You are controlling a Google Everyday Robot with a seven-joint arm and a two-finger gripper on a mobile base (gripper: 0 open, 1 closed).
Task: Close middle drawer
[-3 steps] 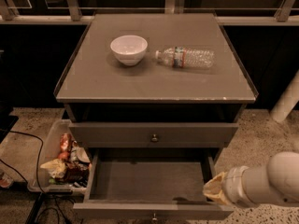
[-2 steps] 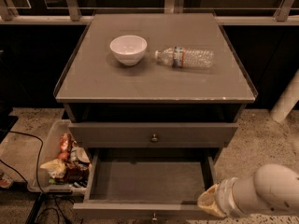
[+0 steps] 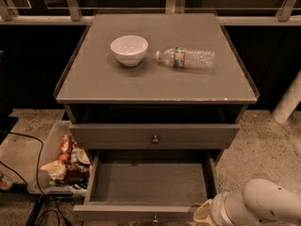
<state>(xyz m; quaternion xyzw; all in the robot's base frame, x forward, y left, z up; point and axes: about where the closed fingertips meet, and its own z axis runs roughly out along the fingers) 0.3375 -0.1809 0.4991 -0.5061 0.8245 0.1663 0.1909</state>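
Observation:
The middle drawer (image 3: 149,182) of the grey-brown cabinet is pulled far out and its inside is empty. Its flat front (image 3: 117,213) lies along the bottom edge of the view, with a small round knob (image 3: 155,218) at the centre. My gripper (image 3: 204,215) is at the drawer's front right corner, at the end of the white arm (image 3: 263,206) that enters from the bottom right. The top drawer (image 3: 154,135) above is pushed in, with its own knob (image 3: 155,139). The lowest drawer is out of view.
A white bowl (image 3: 129,49) and a plastic water bottle lying on its side (image 3: 187,58) are on the cabinet top (image 3: 117,81). A clear bin of snack packets (image 3: 63,161) stands on the floor left of the cabinet, with cables (image 3: 33,149) beside it.
My arm has moved down and slightly left, bringing the gripper lower along the open drawer's front right corner. The drawer has not visibly moved.

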